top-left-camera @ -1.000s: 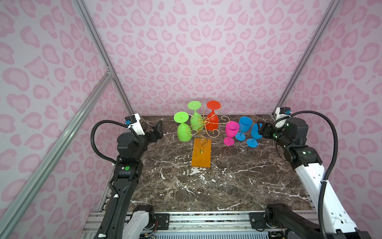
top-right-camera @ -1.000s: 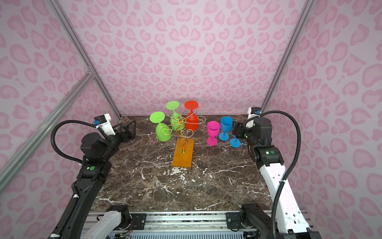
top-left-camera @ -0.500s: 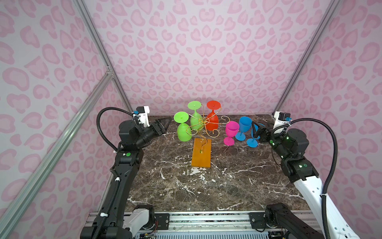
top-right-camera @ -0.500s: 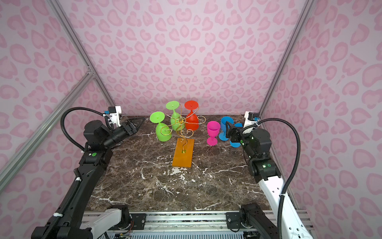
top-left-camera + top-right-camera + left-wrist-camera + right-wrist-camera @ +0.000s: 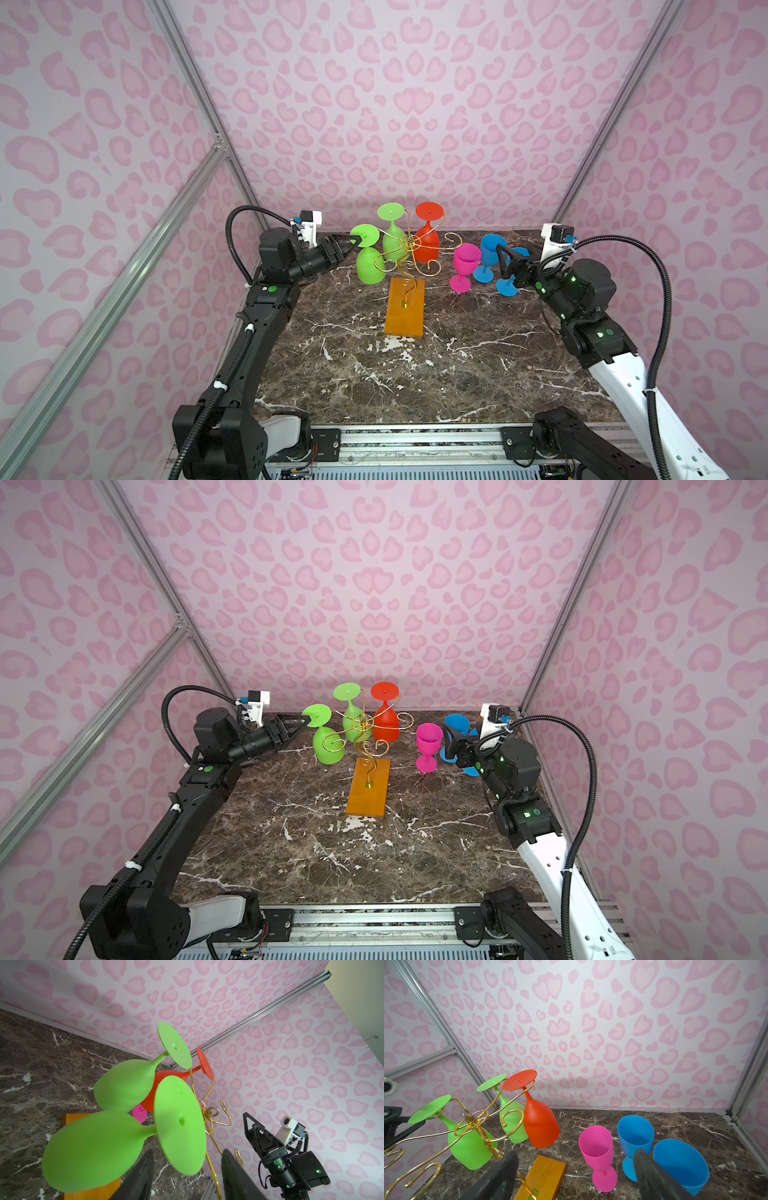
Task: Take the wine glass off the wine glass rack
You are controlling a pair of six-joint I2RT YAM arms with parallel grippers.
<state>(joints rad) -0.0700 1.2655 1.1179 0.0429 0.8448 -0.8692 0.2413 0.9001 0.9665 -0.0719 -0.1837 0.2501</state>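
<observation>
Green wine glass hangs bowl-down on the wine glass rack, on its arm toward the bench's left edge, near the back edge. Risk: you pinch only the foot's rim and it slips, or you drag the wire and tip the rack. Left gripper reaches in about level from the back-left corner, jaws apart around the foot. Right gripper is spread wide, empty, beside a blue glass.

2 grn glasses, 1 red, 1 pink, 2 blue, 1 rack

Green wine glass on gold rack
</observation>
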